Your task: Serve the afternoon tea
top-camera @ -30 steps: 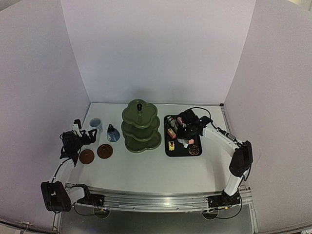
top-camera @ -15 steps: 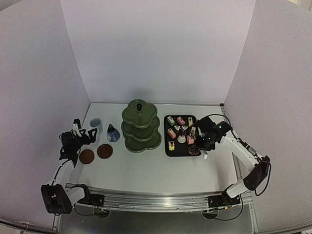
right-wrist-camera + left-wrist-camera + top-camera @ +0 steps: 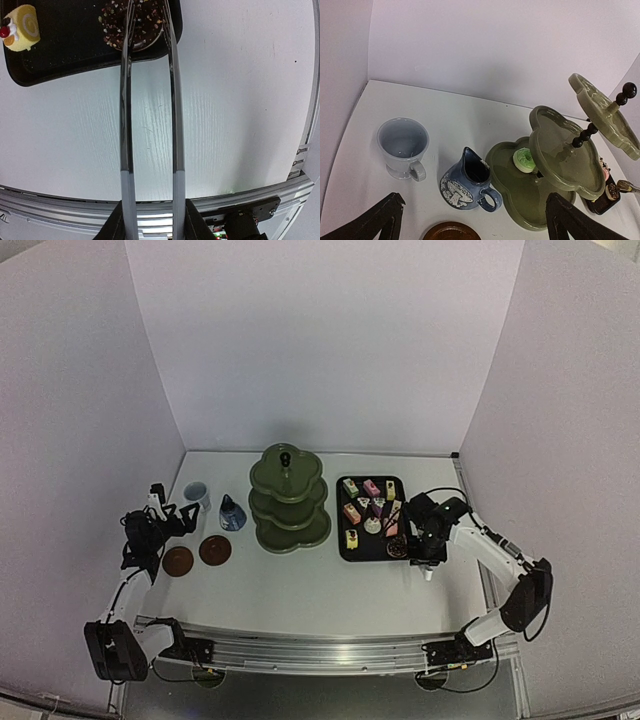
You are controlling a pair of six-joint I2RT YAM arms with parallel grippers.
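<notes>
The olive-green three-tier stand (image 3: 290, 495) is at mid-table and holds a green donut (image 3: 524, 160) on its bottom tier (image 3: 540, 200). The pale blue cup (image 3: 402, 145), the blue jug (image 3: 465, 182) and two brown coasters (image 3: 178, 561) (image 3: 214, 550) lie to its left. My left gripper (image 3: 160, 522) is open and empty, near the coasters. My right gripper (image 3: 427, 545) is shut on thin metal tongs (image 3: 150, 125). The tong tips straddle a chocolate donut (image 3: 145, 25) at the near right corner of the black tray (image 3: 75, 55).
Several small cakes (image 3: 365, 502) sit on the black tray (image 3: 343, 540), with a yellow roll cake (image 3: 22, 30) at its near left. White walls enclose the table on three sides. The metal rail (image 3: 150, 210) runs along the near edge.
My right arm has pulled back from over the tray to its near right corner, bringing the tongs to the chocolate donut. The left arm has not moved.
</notes>
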